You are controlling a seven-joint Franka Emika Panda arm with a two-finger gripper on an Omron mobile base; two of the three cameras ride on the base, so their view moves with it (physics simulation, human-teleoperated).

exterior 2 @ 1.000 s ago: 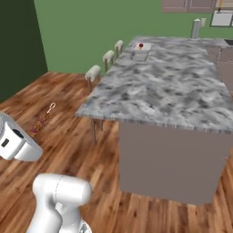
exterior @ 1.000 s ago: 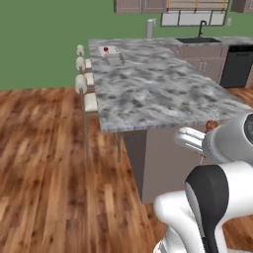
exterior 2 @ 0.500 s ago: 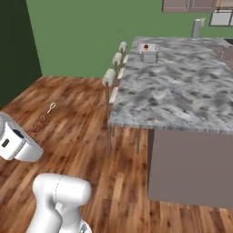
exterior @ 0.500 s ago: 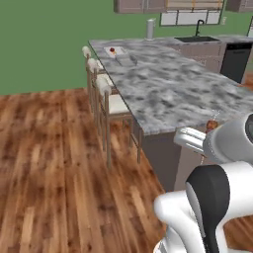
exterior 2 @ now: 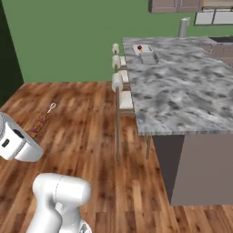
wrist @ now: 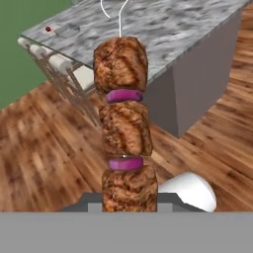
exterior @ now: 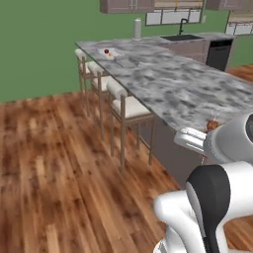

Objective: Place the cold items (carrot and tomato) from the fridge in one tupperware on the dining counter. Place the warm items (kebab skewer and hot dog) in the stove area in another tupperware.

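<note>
Claw (wrist: 129,207) clenched on kebab skewer (wrist: 123,123), held out over the wood floor, short of the counter (exterior: 188,89). Step in hand: carrying the warm item to the tupperware (exterior 2: 148,58) near the counter's far corner; which container is meant is unclear at this range. Next: approach, lower, release.

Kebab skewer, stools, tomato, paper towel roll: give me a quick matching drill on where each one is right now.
Things:
1. kebab skewer
2. stools
3. tomato
4. paper towel roll

Places:
A. far end of the counter, in a container
B. upright near the sink
C. in the gripper
D. along the counter's side

Pairs: 1-C, 2-D, 3-A, 4-B
</note>
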